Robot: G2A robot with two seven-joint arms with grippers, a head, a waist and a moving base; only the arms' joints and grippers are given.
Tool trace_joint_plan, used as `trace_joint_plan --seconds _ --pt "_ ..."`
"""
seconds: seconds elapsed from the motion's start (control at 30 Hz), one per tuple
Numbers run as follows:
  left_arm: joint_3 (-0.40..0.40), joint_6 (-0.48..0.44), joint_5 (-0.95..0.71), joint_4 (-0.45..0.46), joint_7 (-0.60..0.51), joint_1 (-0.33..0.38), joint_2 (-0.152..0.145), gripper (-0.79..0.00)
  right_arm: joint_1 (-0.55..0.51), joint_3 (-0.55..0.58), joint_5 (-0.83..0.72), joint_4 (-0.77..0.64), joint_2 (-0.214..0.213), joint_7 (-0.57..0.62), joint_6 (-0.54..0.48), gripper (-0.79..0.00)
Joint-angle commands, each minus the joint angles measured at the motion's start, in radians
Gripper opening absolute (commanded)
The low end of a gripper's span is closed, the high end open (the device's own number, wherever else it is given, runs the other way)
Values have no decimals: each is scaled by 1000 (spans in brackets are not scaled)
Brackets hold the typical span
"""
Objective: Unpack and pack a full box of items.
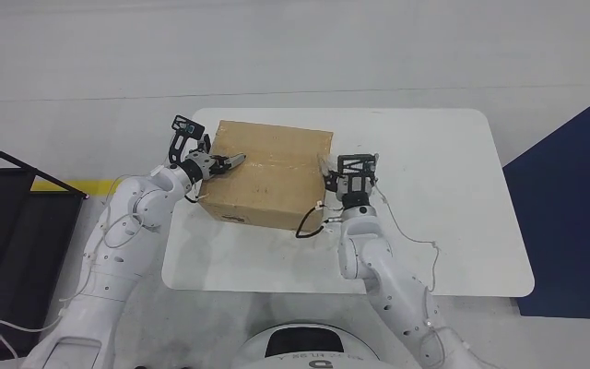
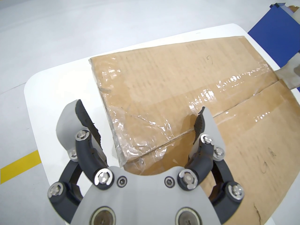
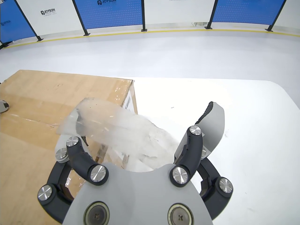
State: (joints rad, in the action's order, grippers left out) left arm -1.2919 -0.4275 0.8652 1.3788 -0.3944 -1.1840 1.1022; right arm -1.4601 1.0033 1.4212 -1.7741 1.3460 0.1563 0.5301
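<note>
A shut cardboard box (image 1: 267, 175) lies on the white table (image 1: 442, 212), its top seam covered with clear tape (image 2: 234, 80). My left gripper (image 1: 229, 162) hovers open over the box's left end, and its fingers (image 2: 202, 120) straddle the taped seam end (image 2: 140, 115) without holding anything. At the box's right end my right gripper (image 1: 350, 168) is open (image 3: 145, 118). A loose, crumpled strip of clear tape (image 3: 112, 122) hangs from the box's edge and drapes over one of its fingers. The box's contents are hidden.
The right half of the table (image 3: 234, 99) is bare. A blue partition (image 1: 553, 166) stands off the table's right side, and a black frame (image 1: 28, 221) sits on the floor to the left. Blue and white fence panels (image 3: 150, 3) line the far floor.
</note>
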Motion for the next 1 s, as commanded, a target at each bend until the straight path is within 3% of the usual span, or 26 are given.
trace_joint_plan --seconds 0.0,0.2,0.43,0.8,0.97 --pt "0 0 0 0 0 0 0 0 7 9 13 -2 1 22 11 0" --pt "0 0 0 0 0 0 0 0 30 25 27 5 8 108 8 0" --pt "0 0 0 0 0 0 0 0 113 -54 154 103 32 248 39 0" --pt "0 0 0 0 0 0 0 0 94 -81 277 79 49 306 63 0" --pt "-82 99 -26 18 48 -30 -8 0 73 -73 323 60 53 336 53 0"
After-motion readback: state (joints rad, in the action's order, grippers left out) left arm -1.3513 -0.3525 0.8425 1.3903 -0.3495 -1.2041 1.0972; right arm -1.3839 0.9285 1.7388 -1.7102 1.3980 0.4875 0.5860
